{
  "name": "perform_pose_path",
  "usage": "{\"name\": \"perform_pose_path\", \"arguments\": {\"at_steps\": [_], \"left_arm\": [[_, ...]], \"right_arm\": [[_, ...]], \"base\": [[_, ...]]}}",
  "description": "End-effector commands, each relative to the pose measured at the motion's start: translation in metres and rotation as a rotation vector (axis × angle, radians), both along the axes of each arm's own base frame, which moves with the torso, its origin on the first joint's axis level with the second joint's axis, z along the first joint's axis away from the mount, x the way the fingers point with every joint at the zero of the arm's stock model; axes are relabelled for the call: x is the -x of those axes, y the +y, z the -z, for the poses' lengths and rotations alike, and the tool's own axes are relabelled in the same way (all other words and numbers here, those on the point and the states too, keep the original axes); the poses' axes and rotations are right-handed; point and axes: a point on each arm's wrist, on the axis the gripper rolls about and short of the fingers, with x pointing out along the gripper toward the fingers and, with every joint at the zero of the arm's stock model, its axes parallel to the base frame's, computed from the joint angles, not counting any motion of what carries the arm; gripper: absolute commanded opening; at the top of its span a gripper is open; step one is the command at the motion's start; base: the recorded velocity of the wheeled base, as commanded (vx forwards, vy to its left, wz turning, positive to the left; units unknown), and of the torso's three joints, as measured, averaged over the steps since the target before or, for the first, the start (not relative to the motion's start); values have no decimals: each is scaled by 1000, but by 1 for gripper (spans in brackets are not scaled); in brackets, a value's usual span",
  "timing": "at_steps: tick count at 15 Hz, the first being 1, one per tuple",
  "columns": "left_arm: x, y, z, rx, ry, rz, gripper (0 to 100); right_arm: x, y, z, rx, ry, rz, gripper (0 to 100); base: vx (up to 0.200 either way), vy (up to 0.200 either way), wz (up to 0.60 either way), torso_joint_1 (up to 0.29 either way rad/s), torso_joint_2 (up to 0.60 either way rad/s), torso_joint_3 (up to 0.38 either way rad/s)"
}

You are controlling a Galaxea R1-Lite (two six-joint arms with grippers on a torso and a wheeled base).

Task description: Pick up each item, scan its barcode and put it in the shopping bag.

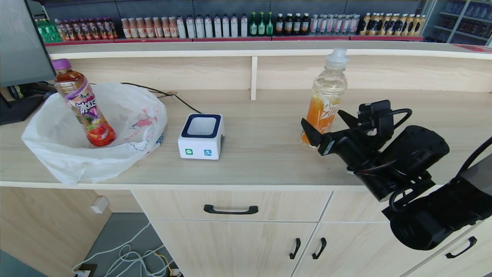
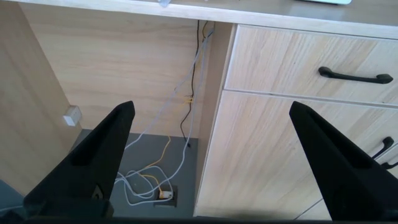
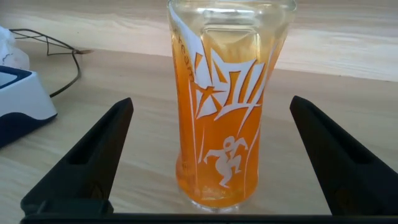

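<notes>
An orange drink bottle (image 1: 326,100) with a white cap stands upright on the wooden counter (image 1: 261,150), right of centre. My right gripper (image 1: 329,125) is open, level with the bottle's lower part, its fingers (image 3: 93,155) spread on either side of the orange bottle (image 3: 225,112) without touching it. A white barcode scanner box (image 1: 201,135) with a dark blue rim sits mid-counter. At the left, a white plastic shopping bag (image 1: 127,134) holds a red tea bottle (image 1: 83,103) with a purple cap, leaning. My left gripper (image 2: 211,162) is open, below the counter, facing the cabinet.
A monitor (image 1: 21,42) on a stand is at the far left behind the bag. A black cable (image 1: 169,94) runs from the scanner to the back. A raised wooden ledge (image 1: 269,57) borders the counter's rear. Drawers and cabinet doors (image 1: 230,209) lie under it, with cables on the floor.
</notes>
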Motion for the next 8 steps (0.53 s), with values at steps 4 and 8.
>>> {"name": "perform_pose_path", "arguments": {"at_steps": [4, 8], "left_arm": [[0, 0, 0, 0, 0, 0, 100], [0, 0, 0, 2, 0, 0, 100]], "right_arm": [[-23, 9, 3, -16, -31, 3, 100], [-37, 16, -7, -63, -80, 52, 100]], "base": [[0, 0, 0, 0, 0, 0], [0, 0, 0, 0, 0, 0]]}}
